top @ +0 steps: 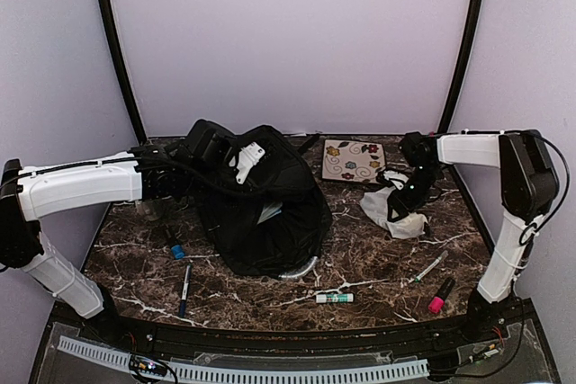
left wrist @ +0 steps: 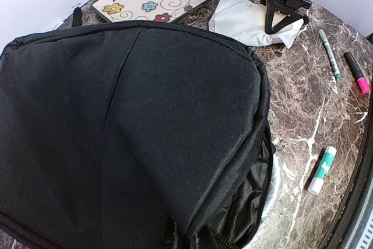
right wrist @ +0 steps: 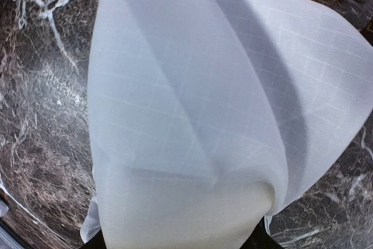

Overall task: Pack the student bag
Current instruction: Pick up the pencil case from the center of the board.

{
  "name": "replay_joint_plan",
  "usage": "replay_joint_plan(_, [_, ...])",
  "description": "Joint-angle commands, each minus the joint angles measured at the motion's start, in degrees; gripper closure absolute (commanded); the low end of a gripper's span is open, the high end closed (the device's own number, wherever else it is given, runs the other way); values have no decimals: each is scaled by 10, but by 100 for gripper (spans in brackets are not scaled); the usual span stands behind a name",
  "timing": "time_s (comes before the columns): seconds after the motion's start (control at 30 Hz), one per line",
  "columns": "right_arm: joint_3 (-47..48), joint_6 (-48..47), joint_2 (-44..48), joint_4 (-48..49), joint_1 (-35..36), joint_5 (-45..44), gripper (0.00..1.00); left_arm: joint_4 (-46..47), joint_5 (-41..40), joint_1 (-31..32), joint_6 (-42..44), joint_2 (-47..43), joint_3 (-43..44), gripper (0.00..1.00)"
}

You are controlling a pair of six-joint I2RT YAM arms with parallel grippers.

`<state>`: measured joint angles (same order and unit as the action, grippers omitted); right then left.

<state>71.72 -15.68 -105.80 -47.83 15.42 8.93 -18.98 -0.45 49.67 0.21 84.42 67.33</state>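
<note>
The student bag (top: 261,209) is a large black fabric bag in the middle of the table. It fills the left wrist view (left wrist: 128,115), and its zipped side gapes open (left wrist: 250,202). My left gripper (top: 216,146) is at the bag's raised far-left top edge and looks shut on its fabric; its fingers are hidden in the wrist view. My right gripper (top: 407,204) is down on a white cloth (top: 396,215) right of the bag. The cloth (right wrist: 192,115) drapes over its jaws, and the gripper looks open. It also shows in the left wrist view (left wrist: 284,24).
A flowered square pad (top: 353,160) lies at the back. A glue stick (top: 334,298), a green-tipped pen (top: 429,267) and a pink highlighter (top: 440,296) lie front right. A blue pen (top: 184,288) and a small blue-capped item (top: 175,246) lie front left.
</note>
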Motion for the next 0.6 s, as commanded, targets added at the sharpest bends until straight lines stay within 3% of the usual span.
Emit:
replay_joint_plan(0.0, [-34, -20, 9, -4, 13, -50, 56, 5, -4, -5, -2, -15, -2, 100])
replay_joint_plan(0.3, [-53, -53, 102, 23, 63, -77, 86, 5, -8, -5, -2, -16, -2, 100])
replay_joint_plan(0.57, [-49, -82, 185, 12, 125, -66, 93, 8, -22, -4, 2, -15, 4, 100])
